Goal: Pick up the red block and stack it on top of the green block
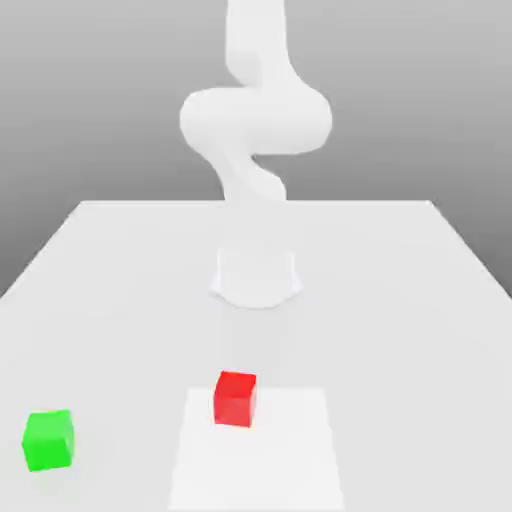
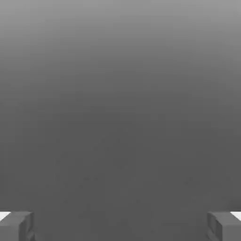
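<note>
1. The small red cube-shaped block [image 1: 235,398] rests on a paler square patch [image 1: 290,450] of the flat white table [image 1: 420,300], low in the exterior view and near its centre; nothing touches it.
2. The small green cube-shaped block [image 1: 48,440] sits well apart, toward the exterior view's left and slightly nearer the camera — also untouched.
3. The white robot arm [image 1: 255,120] rises behind both blocks, clear of them.
4. In the hand view the two-finger gripper [image 2: 120,226] is spread wide and holds nothing; its two grey fingertips [image 2: 16,225] stand far apart with only plain grey backdrop between them.
5. Risks, as I judge them: no grasp has begun, so everything hinges on the approach. A descent off-centre could set a finger on top of the red block or nudge it off the patch.
6. With so wide a gap to cross, a shallow pinch could let the block slip in transit — and a misaligned release could leave it overhanging the green block and toppling.
</note>
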Robot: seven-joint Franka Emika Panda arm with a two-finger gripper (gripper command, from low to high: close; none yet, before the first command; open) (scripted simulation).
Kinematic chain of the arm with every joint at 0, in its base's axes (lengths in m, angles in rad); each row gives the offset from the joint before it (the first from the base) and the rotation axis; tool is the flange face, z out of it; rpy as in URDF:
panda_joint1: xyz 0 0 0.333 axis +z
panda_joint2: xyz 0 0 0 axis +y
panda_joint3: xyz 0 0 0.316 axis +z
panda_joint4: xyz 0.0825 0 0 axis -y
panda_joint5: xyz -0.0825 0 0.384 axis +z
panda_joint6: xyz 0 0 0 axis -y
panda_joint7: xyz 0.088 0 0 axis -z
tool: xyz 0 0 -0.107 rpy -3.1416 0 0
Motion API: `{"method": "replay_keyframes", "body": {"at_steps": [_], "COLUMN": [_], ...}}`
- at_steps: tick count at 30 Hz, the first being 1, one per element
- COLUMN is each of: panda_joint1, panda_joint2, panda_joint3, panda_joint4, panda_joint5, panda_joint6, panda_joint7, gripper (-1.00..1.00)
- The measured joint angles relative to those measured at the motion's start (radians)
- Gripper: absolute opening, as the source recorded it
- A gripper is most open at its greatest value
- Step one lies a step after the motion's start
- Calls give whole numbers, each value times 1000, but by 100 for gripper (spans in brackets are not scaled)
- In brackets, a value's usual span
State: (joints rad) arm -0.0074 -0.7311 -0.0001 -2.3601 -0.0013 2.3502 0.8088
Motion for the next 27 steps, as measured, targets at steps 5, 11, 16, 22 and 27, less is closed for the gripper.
{"method": "replay_keyframes", "body": {"at_steps": [5, 11, 16, 22, 27], "panda_joint1": [-17, -36, -52, -60, -65], "panda_joint2": [167, 370, 567, 825, 925], "panda_joint3": [-1, -5, -11, -10, -5], "panda_joint4": [-139, -306, -458, -497, -484], "panda_joint5": [-3, -6, -6, 7, 10], "panda_joint6": [119, 262, 398, 602, 688], "panda_joint7": [21, 46, 67, 67, 65], "gripper": [0, 0, 0, 0, -100]}}
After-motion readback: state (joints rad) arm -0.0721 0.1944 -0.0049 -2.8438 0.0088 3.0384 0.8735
